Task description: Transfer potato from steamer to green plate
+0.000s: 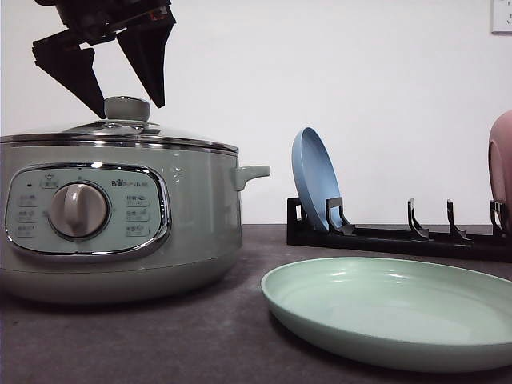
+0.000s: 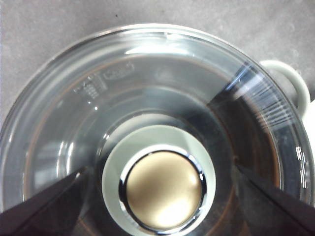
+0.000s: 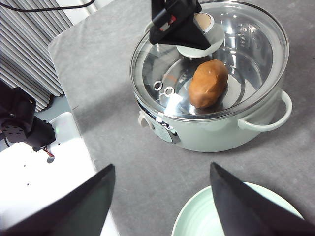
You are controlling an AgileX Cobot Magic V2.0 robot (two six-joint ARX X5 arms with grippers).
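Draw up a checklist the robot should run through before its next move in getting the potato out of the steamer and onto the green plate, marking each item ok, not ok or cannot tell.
1. Left gripper open above the lid knob: ok.
2. Lid off the steamer: not ok, still on.
3. Potato inside: ok.
4. Green plate bare: ok.
5. Right gripper open: ok.
6. Lid hot: cannot tell.

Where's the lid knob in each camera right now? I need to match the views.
Front view: lid knob on top of the steamer, between the open left gripper fingers.
Left wrist view: knob low in the picture, centred.
Right wrist view: knob partly behind the left gripper.
Shared landmark: the steamer's side handle.
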